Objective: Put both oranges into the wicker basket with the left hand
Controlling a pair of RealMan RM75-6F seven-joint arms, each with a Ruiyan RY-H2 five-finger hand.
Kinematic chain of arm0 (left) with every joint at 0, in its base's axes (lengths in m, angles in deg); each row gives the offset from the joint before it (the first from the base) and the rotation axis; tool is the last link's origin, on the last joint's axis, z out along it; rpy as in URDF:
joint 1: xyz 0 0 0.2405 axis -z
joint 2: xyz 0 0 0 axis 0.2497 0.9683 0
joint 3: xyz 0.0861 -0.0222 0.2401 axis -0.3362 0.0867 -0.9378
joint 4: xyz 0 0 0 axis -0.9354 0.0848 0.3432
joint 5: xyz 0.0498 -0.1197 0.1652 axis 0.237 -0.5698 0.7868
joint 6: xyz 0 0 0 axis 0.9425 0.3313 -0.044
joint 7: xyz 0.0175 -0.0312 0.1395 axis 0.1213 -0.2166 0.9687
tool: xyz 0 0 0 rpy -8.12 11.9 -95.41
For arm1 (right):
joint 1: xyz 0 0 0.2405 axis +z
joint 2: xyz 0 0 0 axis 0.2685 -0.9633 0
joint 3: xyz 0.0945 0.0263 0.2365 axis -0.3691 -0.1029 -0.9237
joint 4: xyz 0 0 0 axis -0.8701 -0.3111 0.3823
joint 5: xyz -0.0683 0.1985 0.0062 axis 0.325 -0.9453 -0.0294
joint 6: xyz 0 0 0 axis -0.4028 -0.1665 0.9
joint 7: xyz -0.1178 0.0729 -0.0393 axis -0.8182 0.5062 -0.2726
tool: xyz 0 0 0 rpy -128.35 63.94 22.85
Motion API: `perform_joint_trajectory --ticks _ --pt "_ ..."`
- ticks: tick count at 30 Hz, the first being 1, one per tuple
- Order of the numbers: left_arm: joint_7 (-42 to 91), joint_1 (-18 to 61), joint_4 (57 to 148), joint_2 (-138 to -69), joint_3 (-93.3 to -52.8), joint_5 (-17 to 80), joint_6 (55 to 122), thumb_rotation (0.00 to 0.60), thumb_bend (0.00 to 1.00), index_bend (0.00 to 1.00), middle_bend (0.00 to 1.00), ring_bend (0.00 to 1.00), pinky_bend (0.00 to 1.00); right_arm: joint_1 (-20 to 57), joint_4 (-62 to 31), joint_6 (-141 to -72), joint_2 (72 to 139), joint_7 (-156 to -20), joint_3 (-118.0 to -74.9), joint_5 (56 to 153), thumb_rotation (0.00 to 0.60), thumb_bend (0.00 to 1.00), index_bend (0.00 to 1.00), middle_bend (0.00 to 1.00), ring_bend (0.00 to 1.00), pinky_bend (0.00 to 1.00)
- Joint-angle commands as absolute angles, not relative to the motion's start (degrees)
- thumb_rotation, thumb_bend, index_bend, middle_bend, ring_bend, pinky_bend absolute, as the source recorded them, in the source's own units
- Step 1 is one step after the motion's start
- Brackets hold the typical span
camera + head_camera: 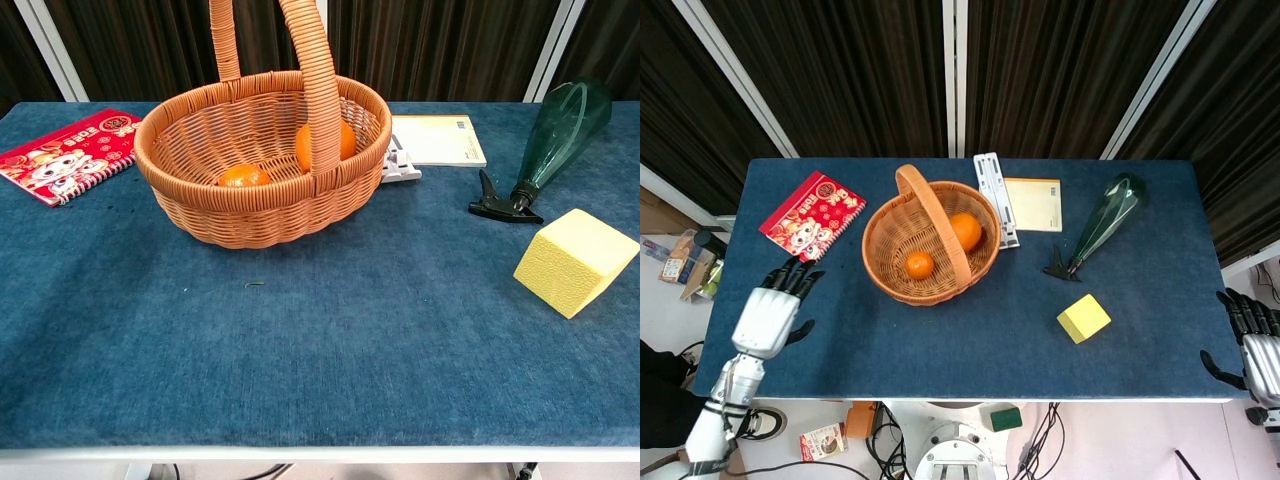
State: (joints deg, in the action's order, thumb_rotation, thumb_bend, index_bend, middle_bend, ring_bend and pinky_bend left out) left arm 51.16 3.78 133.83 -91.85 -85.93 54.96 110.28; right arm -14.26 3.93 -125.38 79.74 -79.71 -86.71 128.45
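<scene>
The wicker basket (885,250) (260,205) stands left of the table's centre with its tall handle upright. Two oranges lie inside it: a larger orange (965,231) (343,139) on the right side, partly behind the handle, and a smaller orange (919,265) (243,176) nearer the front. My left hand (771,311) hovers over the table's front left corner, well clear of the basket, fingers spread and holding nothing. My right hand (1253,350) shows only at the head view's right edge, beyond the table, empty with fingers apart. Neither hand appears in the chest view.
A red notebook (811,216) (62,153) lies at the back left. A white strip (994,197) and a yellow pad (1033,204) (436,139) sit to the right of the basket. A green spray bottle (1099,223) (553,140) and a yellow sponge block (1083,318) (574,260) occupy the right side.
</scene>
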Motion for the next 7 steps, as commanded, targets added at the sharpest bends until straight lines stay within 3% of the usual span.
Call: perform_joint_trajectory --ticks 1,7 --pt "52.67 -4.04 130.09 -92.68 -90.52 59.58 118.17 0.600 0.17 0.20 0.14 0.06 0.25 -14.31 3.50 -126.01 80.30 -80.29 -86.81 129.03 0.600 0.32 0.00 0.00 0.00 0.00" --pt "45.46 -8.53 127.00 -92.23 -90.84 61.81 122.72 0.600 0.16 0.19 0.14 0.06 0.25 -14.86 2.92 -127.66 81.15 -80.75 -87.05 129.37 0.600 0.32 0.00 0.00 0.00 0.00"
